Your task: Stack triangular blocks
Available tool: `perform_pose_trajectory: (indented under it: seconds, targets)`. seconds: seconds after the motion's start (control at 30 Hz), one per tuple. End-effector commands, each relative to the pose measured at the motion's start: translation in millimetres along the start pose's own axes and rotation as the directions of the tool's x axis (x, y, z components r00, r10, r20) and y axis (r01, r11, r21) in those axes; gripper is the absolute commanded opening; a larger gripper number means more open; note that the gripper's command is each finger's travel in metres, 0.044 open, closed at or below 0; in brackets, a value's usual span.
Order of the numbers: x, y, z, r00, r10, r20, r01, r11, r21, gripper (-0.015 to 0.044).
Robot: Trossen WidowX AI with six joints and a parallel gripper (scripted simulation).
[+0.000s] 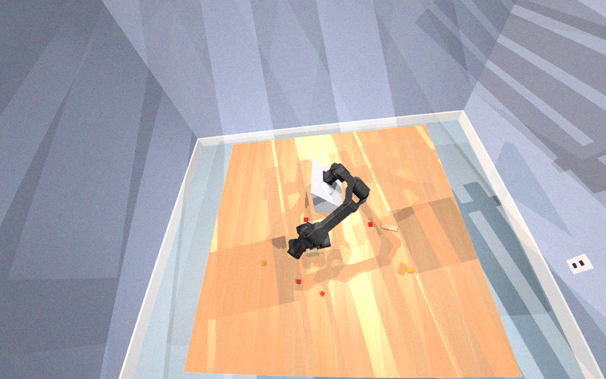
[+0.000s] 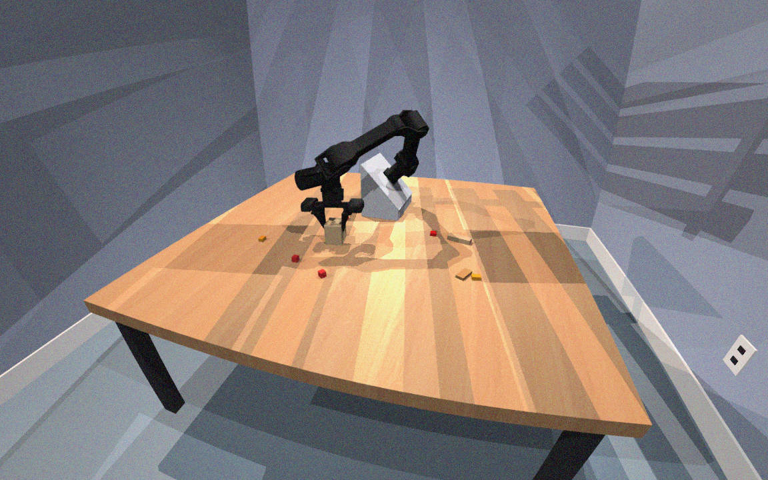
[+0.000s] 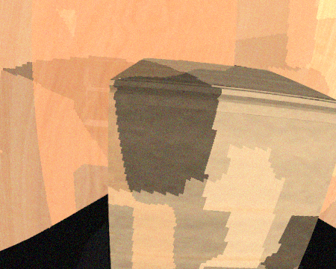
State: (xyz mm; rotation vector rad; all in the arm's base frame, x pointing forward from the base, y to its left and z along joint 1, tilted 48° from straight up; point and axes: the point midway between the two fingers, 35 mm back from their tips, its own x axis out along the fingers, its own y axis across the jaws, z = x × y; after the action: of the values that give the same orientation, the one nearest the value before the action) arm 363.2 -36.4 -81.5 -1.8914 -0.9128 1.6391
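Observation:
Two tan wooden triangular blocks stand together as one square block (image 2: 333, 233) on the table (image 2: 411, 334), left of the middle. In the wrist view the upper block (image 3: 228, 179) fills much of the frame, and a seam separates it from the lower block (image 3: 248, 77) behind it. My gripper (image 2: 333, 221) (image 1: 296, 248) points straight down and is shut on the upper block, one finger on each side. In the top view the wrist hides nearly all of the blocks.
The arm's grey wedge-shaped base (image 2: 384, 191) (image 1: 321, 188) stands behind the blocks. Small red cubes (image 2: 321, 273) (image 2: 295, 258) (image 2: 433, 233), orange bits (image 2: 261, 238) (image 2: 476, 276) and flat tan pieces (image 2: 459, 239) (image 2: 463, 273) lie scattered around.

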Motion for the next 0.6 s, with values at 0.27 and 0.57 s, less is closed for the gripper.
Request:
perform_pose_trajectory:
  seconds: [0.27, 0.57]
  targets:
    - [0.0, 0.0, 0.1, 1.0, 0.0, 0.0, 0.0, 1.0, 0.0, 0.042]
    - [0.0, 0.0, 0.1, 1.0, 0.0, 0.0, 0.0, 1.0, 0.0, 0.044]
